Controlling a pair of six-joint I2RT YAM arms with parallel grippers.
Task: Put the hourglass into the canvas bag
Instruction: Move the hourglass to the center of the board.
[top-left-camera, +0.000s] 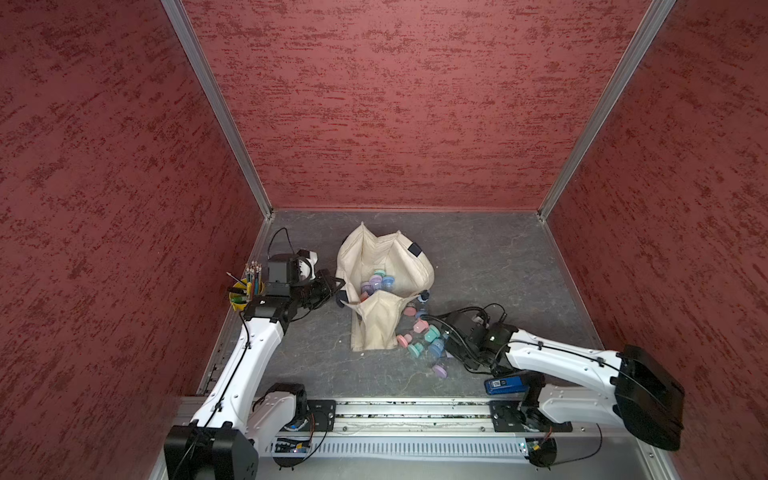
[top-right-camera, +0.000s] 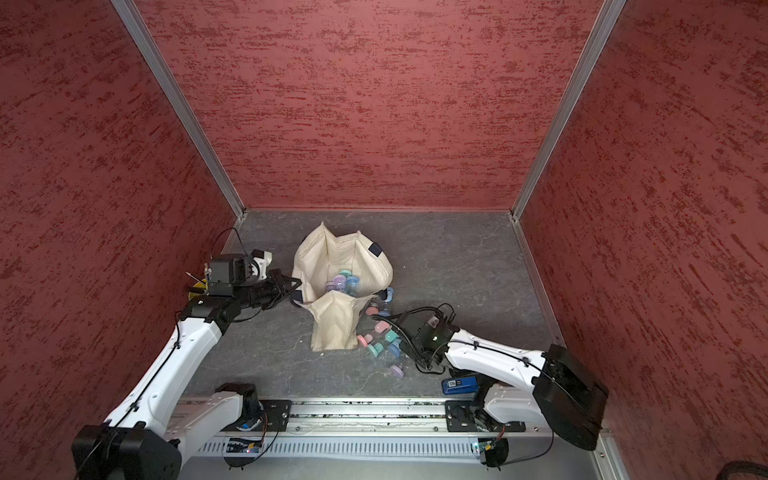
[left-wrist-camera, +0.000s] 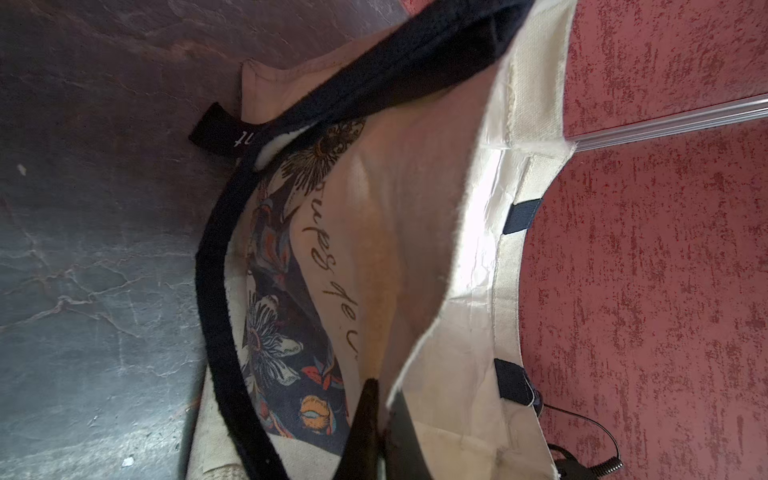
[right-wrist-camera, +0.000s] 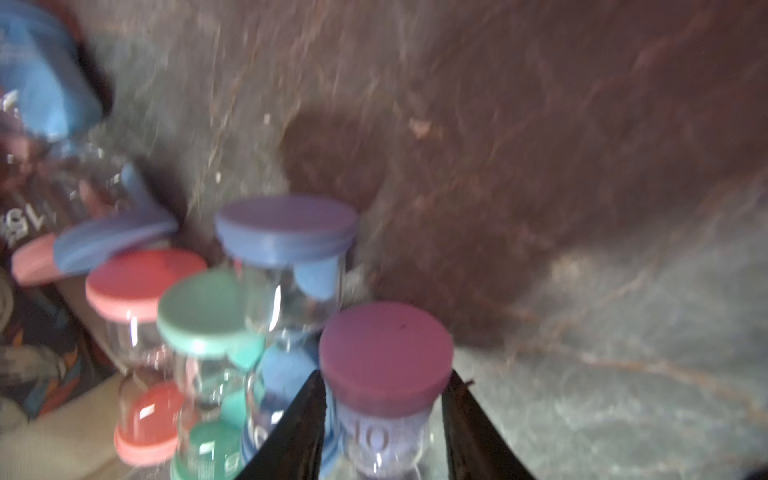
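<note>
The edge of the canvas bag (top-left-camera: 353, 257) is pinched by the left claw (left-wrist-camera: 380, 415). Near it on the desk (top-left-camera: 478, 257), the purple hourglass (right-wrist-camera: 386, 345) is set between the tips of the right claw (right-wrist-camera: 384, 378); a squeeze cannot be told. Likely light, slippery, breakable: best held gently below the cap.

Three red walls stand around the space: a back wall (top-left-camera: 395, 104), a wall on the left (top-left-camera: 104, 208) and a wall on the right (top-left-camera: 685, 187). They look rough, with dark red specks. A shiny metal strip (top-left-camera: 220, 108) runs down each back corner. The tabletop (top-left-camera: 498, 257) is dark grey with thin pale lines like cracks. A silver metal rail (top-left-camera: 415, 415) lies along its near edge and looks bright in the light.
</note>
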